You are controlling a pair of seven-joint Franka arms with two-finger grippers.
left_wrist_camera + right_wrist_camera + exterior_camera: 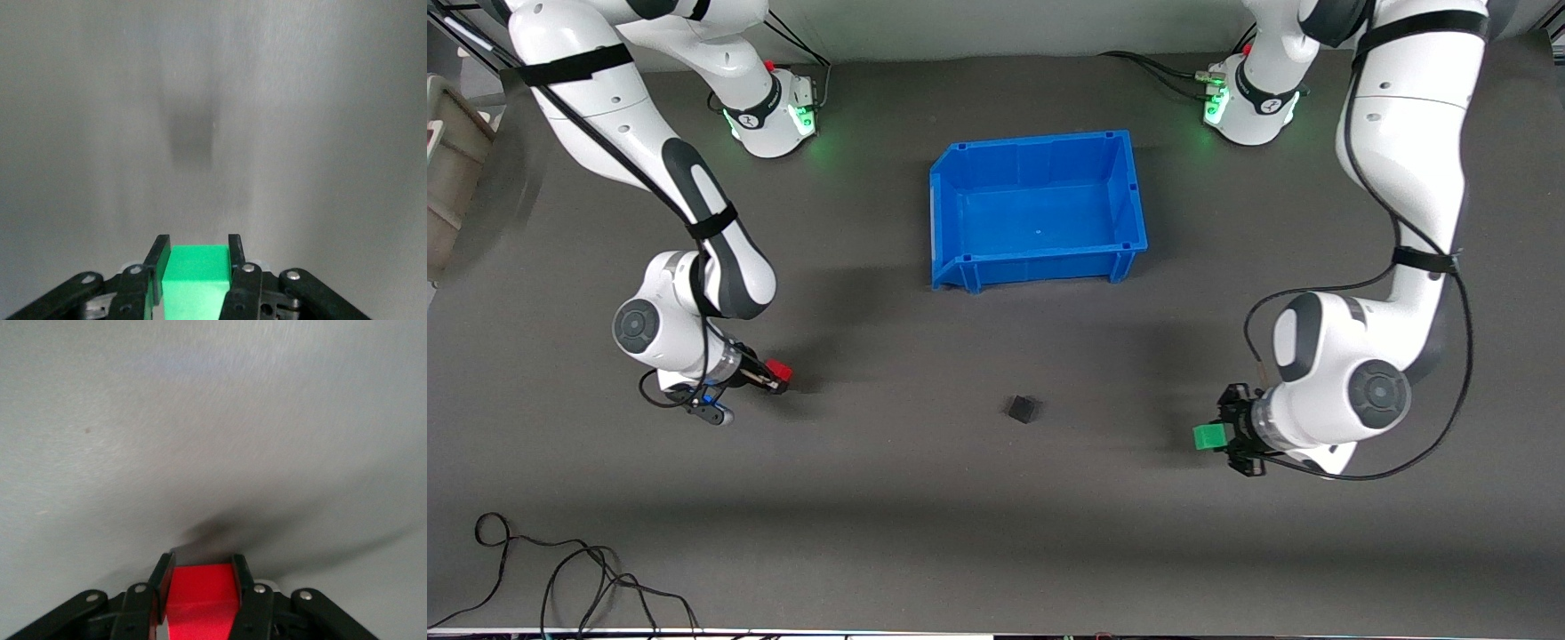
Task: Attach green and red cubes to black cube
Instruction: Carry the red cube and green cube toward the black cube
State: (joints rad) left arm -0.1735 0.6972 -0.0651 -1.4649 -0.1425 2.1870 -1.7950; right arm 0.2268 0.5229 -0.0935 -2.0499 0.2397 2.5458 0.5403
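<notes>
My left gripper [1221, 436] has its jaws clamped on the green cube [1207, 436] over the tabletop [978, 516] at its own end, my right gripper [772, 377] pinches the red cube [781, 370] likewise, and the black cube [1023, 408] lies between them, nearer the front camera than the blue bin [1129, 191].

- We see a bright green cube [1208, 436] against the left gripper's [1221, 436] black fingers [158, 261].
- We see a bright red cube [781, 370] against the right gripper's [775, 377] black fingers [162, 579].
- The black cube [1023, 408] is matte.
- The bin [947, 222] is plain blue.
- The table [978, 507] is dark grey.
- The arms are white, with black bands.
</notes>
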